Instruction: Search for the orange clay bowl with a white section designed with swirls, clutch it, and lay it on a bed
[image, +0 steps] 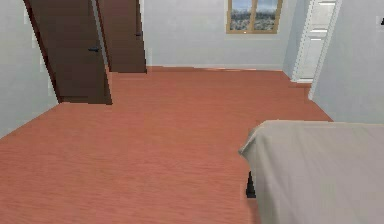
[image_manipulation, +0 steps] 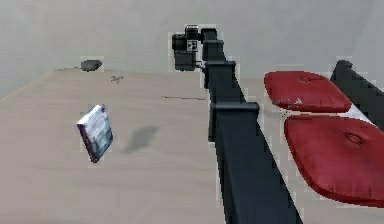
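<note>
Arm (image_manipulation: 240, 140) is seen reaching out across the bed (image_manipulation: 60, 170), with the gripper (image_manipulation: 181, 50) at its far end, near the bed's far edge. Nothing is seen held by the gripper, since its far end is made out clearly, dark against the wall. The bowl's place cannot be told from this moment. Left of the gripper and closer in, a book (image_manipulation: 95, 132) is propped at a tilt on the bed. Further left of the gripper, by the far edge, a small grey thing (image_manipulation: 90, 65) is lying. Right of the gripper, well apart from it, two red pillows (image_manipulation: 305, 90) are laid. Ahead, bare floor (image: 150, 130), dark doors (image: 70, 50) and a window (image: 254, 15) are noted. Step judged: the search is not yet done. For laying, a lowering onto the bare bed beneath the gripper would be called for, kept apart from book and pillows so that the bowl is set flat. For searching, the base would need to be turned toward the doors. Writing: the print on the book's cover is too small to be read; no other labels are noted.
</note>
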